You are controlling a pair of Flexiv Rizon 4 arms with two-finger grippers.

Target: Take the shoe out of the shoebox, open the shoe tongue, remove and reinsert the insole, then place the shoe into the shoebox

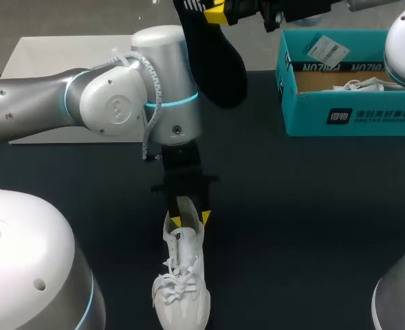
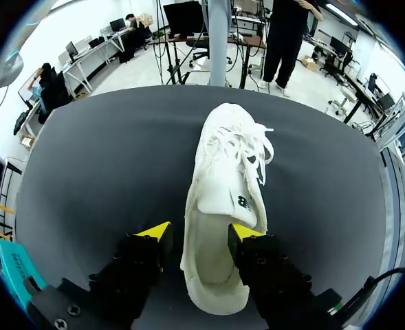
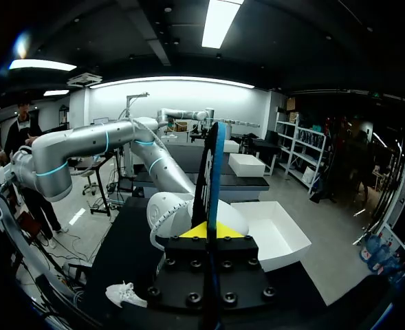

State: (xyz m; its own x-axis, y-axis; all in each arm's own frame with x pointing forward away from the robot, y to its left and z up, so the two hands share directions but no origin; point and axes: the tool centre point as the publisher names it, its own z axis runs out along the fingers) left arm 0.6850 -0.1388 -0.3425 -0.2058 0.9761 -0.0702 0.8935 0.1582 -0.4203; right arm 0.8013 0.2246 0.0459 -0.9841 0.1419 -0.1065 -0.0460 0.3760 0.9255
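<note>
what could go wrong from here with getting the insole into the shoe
1. The right gripper holds the black insole by one end, up in the air. It may flex and miss the opening.
2. The tongue lies over part of the white shoe's opening, so the insole could snag there.
3. The left gripper sits only at the heel, so the shoe may slide when pushed.

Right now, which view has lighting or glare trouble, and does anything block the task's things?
Head view: even light, glare spots on the left arm's silver housing; the white shoe stands out on the dark table. Left wrist view: bright, the shoe's laces nearly washed out. Right wrist view: dim; the black insole in the right gripper, seen edge-on, splits it.
</note>
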